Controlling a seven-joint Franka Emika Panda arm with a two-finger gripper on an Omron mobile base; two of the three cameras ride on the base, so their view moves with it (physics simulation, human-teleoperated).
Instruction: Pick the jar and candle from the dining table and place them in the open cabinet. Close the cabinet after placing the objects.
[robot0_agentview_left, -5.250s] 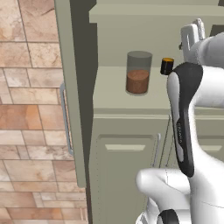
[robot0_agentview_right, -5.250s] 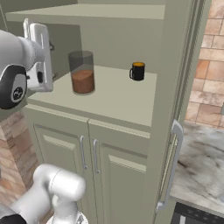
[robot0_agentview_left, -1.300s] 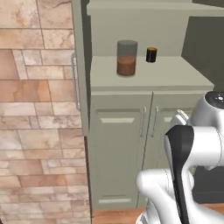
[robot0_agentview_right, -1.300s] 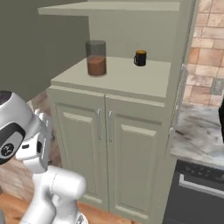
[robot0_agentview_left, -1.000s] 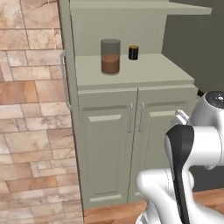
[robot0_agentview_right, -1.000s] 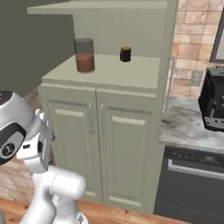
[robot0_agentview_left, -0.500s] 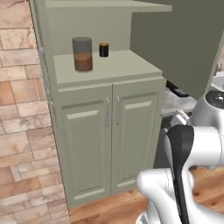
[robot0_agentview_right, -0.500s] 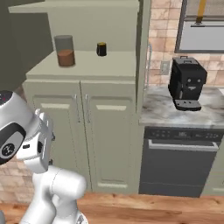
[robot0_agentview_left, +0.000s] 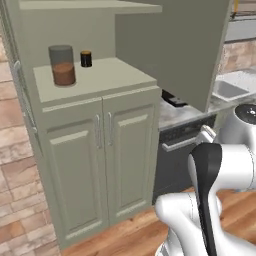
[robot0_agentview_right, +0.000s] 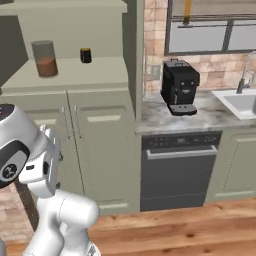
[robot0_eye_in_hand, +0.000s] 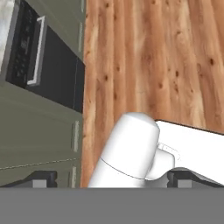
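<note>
Jar (robot0_agentview_left: 63, 65) upright on cabinet (robot0_agentview_left: 95, 150) shelf, small black cylinder (robot0_agentview_left: 86, 58) just beside it. Cabinet door open. Gripper (robot0_eye_in_hand: 111, 178) fingers wide apart, apparently empty, pointing down at wood floor (robot0_eye_in_hand: 148, 57).

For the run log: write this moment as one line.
jar: on cabinet shelf | candle: beside jar | cabinet door: open | end effector: open, empty, facing floor

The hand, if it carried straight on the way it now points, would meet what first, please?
Probably the wooden floor: the open hand looks down on it beside the dishwasher, with part of the robot's own body below it, though depth is unclear.
</note>
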